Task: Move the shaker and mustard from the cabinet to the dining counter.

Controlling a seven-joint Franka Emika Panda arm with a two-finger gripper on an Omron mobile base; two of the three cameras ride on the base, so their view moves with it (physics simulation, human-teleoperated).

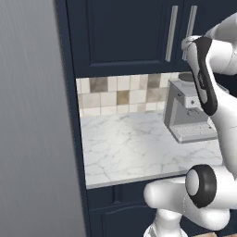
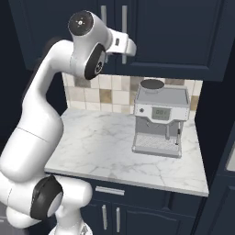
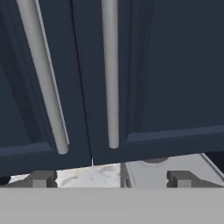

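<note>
At the far left of the hand view, the left handle (image 3: 43,83) of the cabinet (image 3: 175,65) is seen running nearly upright, leaning slightly; just right of it, past the seam between the two shut doors, the right handle (image 3: 111,74) stands almost vertical. Both bars lie straight ahead of and above the gripper (image 3: 112,178), whose finger tips (image 3: 179,177) are spread wide with nothing between them. The long axis of each handle is vertical, so a grasp across it would probably be needed, with the right bar sitting nearest the midline of the jaws. Below the doors, the worktop (image 1: 129,148) and the coffee machine (image 2: 160,121) are seen. The shaker and mustard cannot be seen; they are judged to be behind the shut doors. A small display is carried on the machine's front, but the digits on it can be only partly read, and no brand or label is legible.
</note>
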